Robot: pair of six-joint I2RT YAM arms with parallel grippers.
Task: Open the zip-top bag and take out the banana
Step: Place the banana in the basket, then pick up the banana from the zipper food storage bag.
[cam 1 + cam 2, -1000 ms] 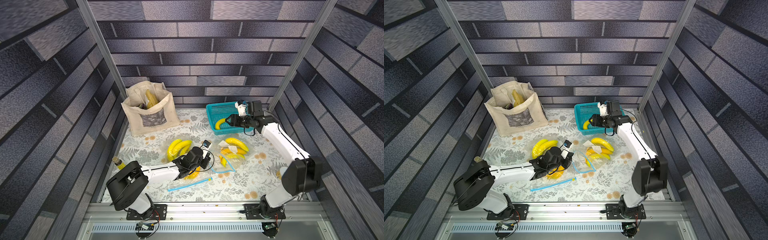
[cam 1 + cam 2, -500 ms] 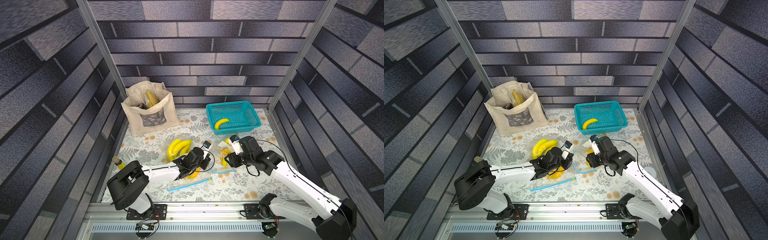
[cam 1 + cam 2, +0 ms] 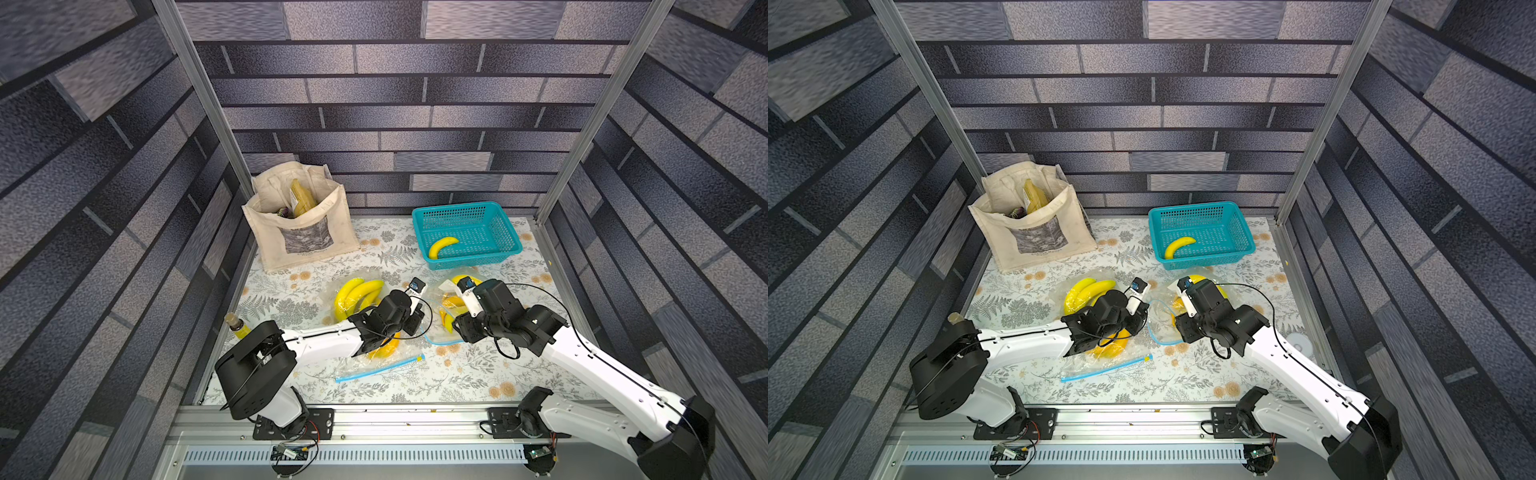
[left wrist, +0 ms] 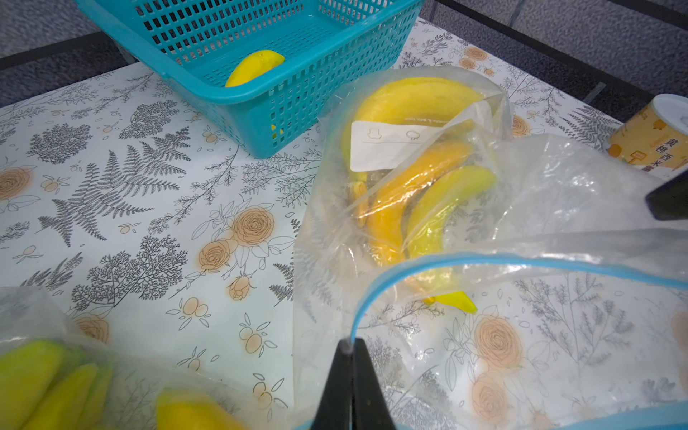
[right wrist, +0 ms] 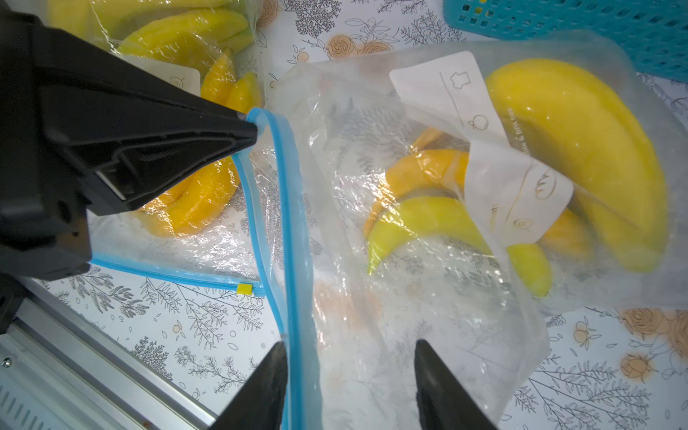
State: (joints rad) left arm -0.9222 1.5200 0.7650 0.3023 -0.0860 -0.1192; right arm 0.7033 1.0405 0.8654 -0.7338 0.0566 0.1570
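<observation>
Bananas [image 5: 428,219] are not out yet: I count a large yellow one, an orange one and a greenish one lying inside the clear zip-top bag [image 5: 409,309]. It rests on the flowered table cover [image 3: 478,374] between my two arms, just in front of the teal basket [image 3: 473,259]. Opening looks done to me: the blue zip rim [image 5: 288,223] stands parted and the mouth gapes in the left wrist view. My left gripper [image 4: 350,344] has its fingers pressed together on that rim, pinching it up. My right gripper [image 5: 350,344] hangs at the mouth with jaws spread and nothing gripped. One finger is just beside the rim, and I cannot tell whether either is inside the plastic. What I judge is left: reach in, close on one banana and draw it clear. A single banana [image 3: 442,245] lies in the basket. Under my left arm a second bag [image 3: 357,365] of bananas has its zip strip shut. A third bunch [image 3: 357,291] in plastic lies beyond it, and the canvas tote [image 3: 303,232] stands at the back.
</observation>
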